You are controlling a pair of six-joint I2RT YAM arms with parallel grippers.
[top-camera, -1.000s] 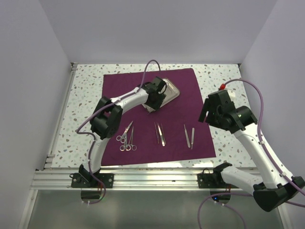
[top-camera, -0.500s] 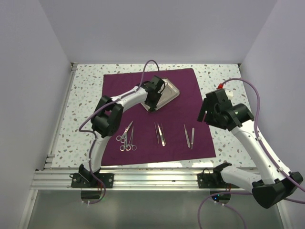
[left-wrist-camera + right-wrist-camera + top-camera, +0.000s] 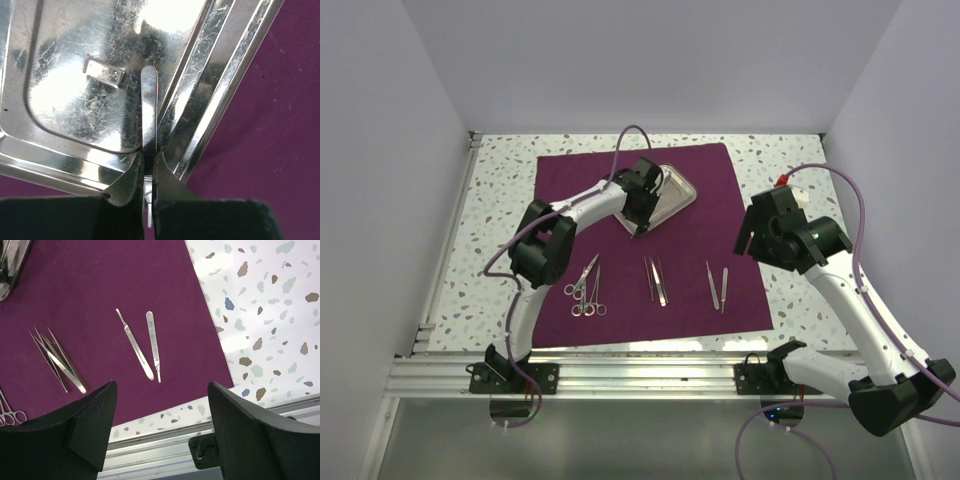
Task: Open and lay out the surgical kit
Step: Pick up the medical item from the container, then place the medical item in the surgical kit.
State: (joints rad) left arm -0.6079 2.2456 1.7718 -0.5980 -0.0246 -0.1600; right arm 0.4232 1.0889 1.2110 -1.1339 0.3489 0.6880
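Inside the steel tray point(image 3: 65, 115), a slim instrument point(image 3: 149, 100) is clamped by the left fingers point(image 3: 127, 181) (right fingers point(image 3: 90, 425) splayed, empty), so it's best lifted straight up, nice and slow.

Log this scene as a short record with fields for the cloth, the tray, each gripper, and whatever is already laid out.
purple cloth: spread flat on the speckled table
steel tray: on the far part of the cloth
left gripper: shut on a slim steel instrument lying in the tray
right gripper: open, holding nothing, above the cloth's right edge
laid out: ring-handled pair, tweezers, two slim handles, in a row on the near part of the cloth
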